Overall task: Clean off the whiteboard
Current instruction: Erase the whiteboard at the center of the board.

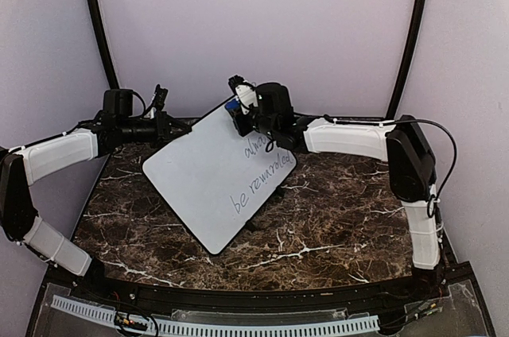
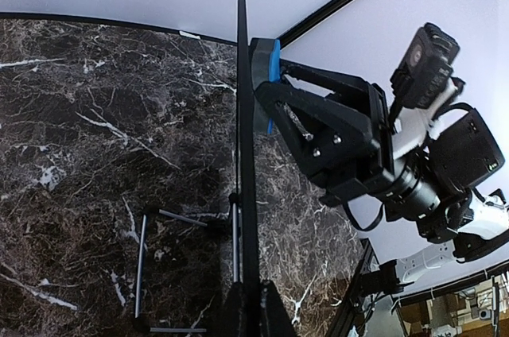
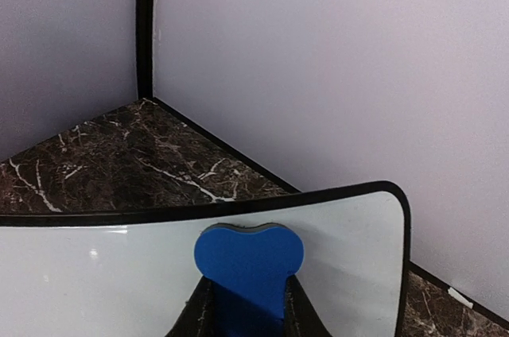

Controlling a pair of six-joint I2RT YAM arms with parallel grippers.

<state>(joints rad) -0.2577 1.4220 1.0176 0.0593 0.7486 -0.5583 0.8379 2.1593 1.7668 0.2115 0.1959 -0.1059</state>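
Observation:
The whiteboard is a white board with a black rim, tilted up off the table, with dark handwriting along its right side. My left gripper is shut on its far left edge; in the left wrist view the board shows edge-on between the fingers. My right gripper is shut on a blue eraser pressed against the board's top corner. In the right wrist view the eraser lies flat on the white surface near the upper rim.
The dark marble table carries the board. A thin metal wire stand lies on the table behind the board. Pale walls and black corner posts enclose the back.

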